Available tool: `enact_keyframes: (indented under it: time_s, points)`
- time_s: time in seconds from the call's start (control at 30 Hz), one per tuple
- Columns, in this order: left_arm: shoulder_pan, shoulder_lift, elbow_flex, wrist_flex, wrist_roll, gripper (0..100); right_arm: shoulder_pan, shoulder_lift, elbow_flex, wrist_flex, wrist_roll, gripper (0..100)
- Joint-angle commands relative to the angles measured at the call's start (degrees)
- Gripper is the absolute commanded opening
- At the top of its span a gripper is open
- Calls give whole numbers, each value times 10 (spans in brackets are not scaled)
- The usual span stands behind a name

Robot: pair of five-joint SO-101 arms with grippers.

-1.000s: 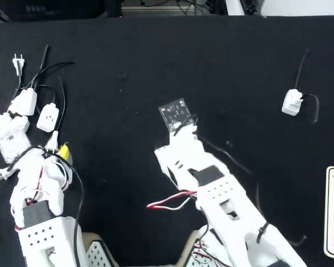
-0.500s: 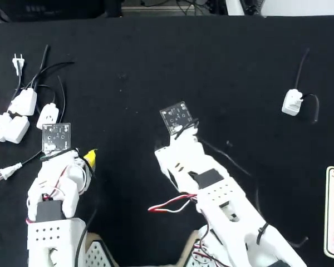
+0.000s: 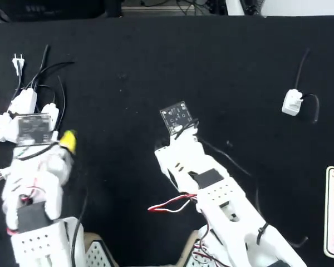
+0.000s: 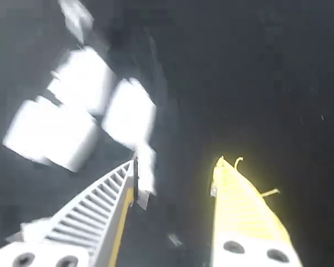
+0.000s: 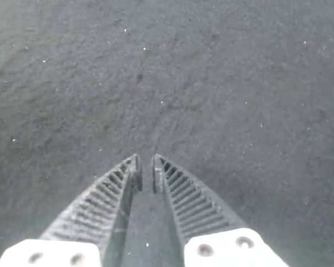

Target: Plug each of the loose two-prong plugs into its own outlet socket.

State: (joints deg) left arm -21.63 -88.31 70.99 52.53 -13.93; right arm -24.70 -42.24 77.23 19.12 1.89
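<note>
The left pincer (image 4: 175,167) hangs spread above what seem, through blur, the white outlet sockets (image 4: 128,114); the right pincer (image 5: 146,161) is pressed together, empty. Centre over one loose plug (image 3: 16,62) before descending.

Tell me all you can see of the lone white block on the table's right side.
The white block looks like small, boxy plastic with rounded corners. It lies by itself on the black table. A thin black cord loops from its right side. Another runs up from its top. Plug or socket: cannot tell.
</note>
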Motion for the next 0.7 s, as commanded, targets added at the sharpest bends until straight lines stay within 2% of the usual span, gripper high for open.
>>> enact_keyframes:
  time_s: [0.0,0.13,0.3,0.5,0.67]
  points:
    - [-30,8,-95,3,-30,235,-8,-17,-2,-15,4,35]
    - [-31,77,-122,3,-46,235,-8,-17,-2,-15,4,35]
    - [-31,271,-195,2,-46,236,-8,-17,2,-16,4,35]
    - [-29,521,-350,35,-91,236,-8,-17,3,-16,4,35]
    - [-31,716,-502,81,-94,236,-8,-17,3,-16,4,35]
